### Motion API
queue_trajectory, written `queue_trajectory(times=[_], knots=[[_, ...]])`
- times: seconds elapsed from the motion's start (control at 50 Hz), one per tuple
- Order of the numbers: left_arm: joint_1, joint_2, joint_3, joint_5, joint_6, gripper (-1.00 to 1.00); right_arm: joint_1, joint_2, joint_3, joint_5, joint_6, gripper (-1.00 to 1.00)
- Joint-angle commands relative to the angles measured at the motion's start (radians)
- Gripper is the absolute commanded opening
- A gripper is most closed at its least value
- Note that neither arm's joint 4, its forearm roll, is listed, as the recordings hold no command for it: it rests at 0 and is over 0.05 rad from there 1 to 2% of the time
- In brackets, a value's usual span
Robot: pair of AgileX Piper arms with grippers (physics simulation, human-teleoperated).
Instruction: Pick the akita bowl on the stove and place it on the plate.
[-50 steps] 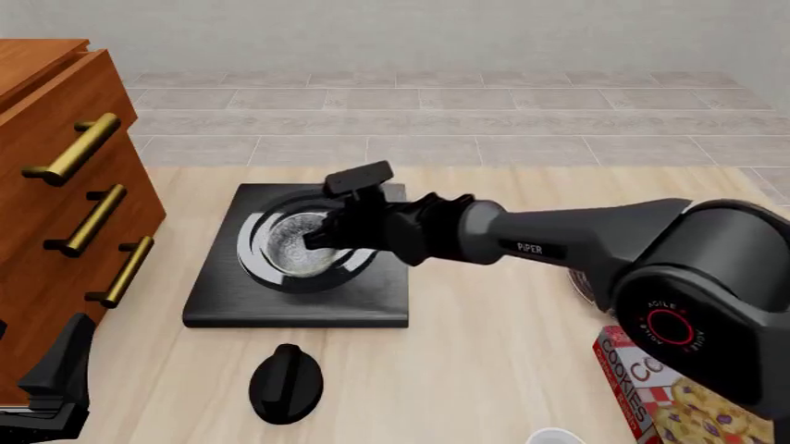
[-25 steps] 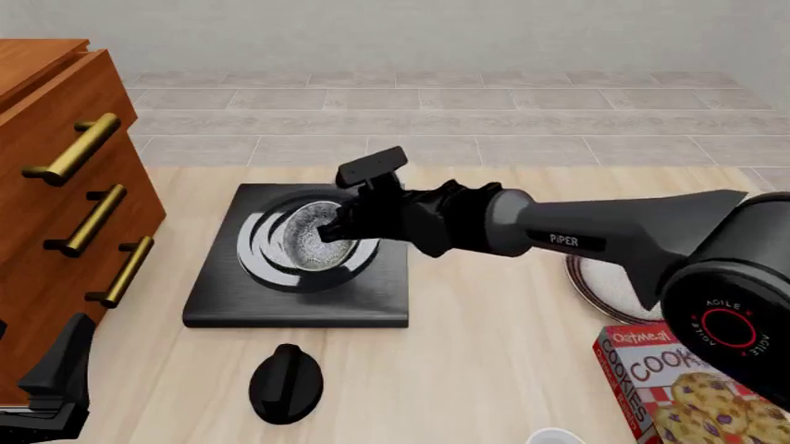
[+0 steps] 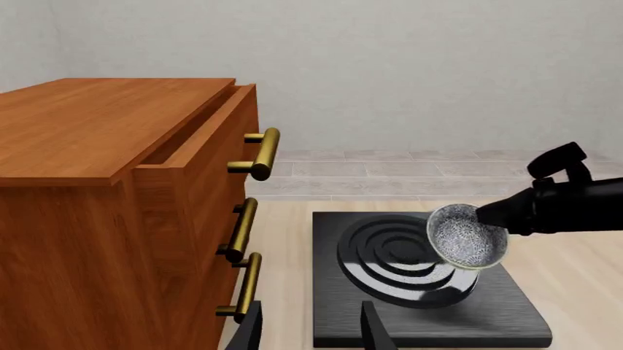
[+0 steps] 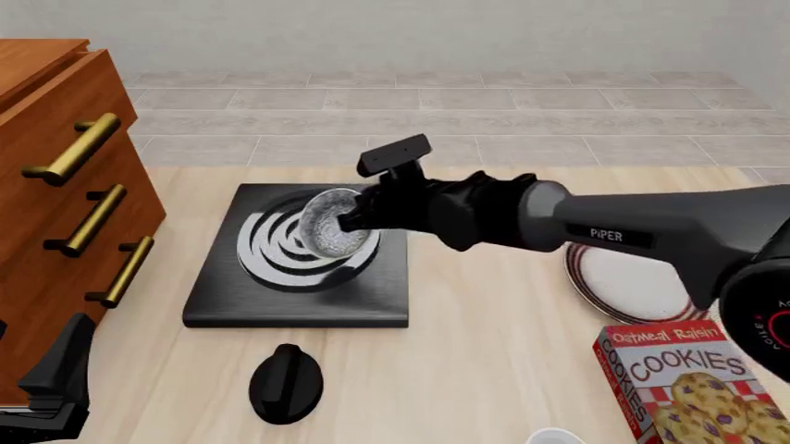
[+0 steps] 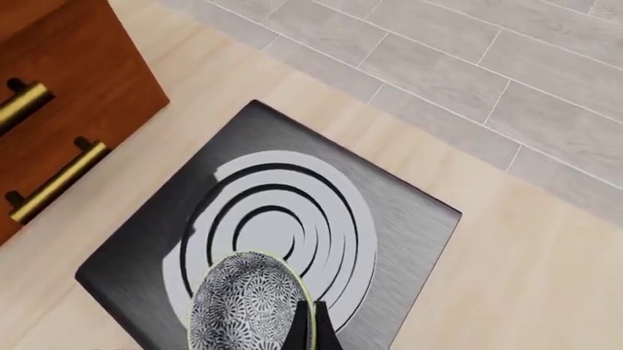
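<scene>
The akita bowl [image 4: 331, 226] hangs tilted above the stove [image 4: 296, 296], lifted off the ring burner [image 4: 277, 250]. My right gripper [image 4: 350, 220] is shut on the bowl's rim. From the left wrist the bowl [image 3: 467, 236] shows its speckled inside, held above the stove [image 3: 419, 306] by the right gripper [image 3: 492, 213]. The right wrist view looks down on the bowl [image 5: 248, 302] over the burner rings [image 5: 277, 226]. The plate [image 4: 630, 282] lies at the right, partly hidden behind the right arm. My left gripper [image 3: 309, 332] stands open near the stove's front left; only its fingertips show.
A wooden drawer cabinet [image 4: 62, 194] with brass handles stands to the left of the stove. A black round knob [image 4: 285, 381] lies in front of the stove. A cookies box [image 4: 685, 388] sits at the front right, with a white cup's rim [image 4: 552, 437] at the bottom edge.
The right gripper has lifted the bowl off the burner and carried it up and to the right, tilting it. The left arm has not moved.
</scene>
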Motion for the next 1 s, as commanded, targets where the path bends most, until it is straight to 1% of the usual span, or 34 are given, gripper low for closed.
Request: queue_trajectory(times=[0.02,0.46,1.0], knots=[[0.000,0.000,0.000,0.000,0.000,1.00,-0.025,-0.053,0.044,-0.019,0.004,-1.00],[0.000,0.000,0.000,0.000,0.000,1.00,-0.100,-0.148,0.150,-0.057,0.005,-1.00],[0.000,0.000,0.000,0.000,0.000,1.00,-0.194,-0.206,0.244,-0.102,0.002,-1.00]])
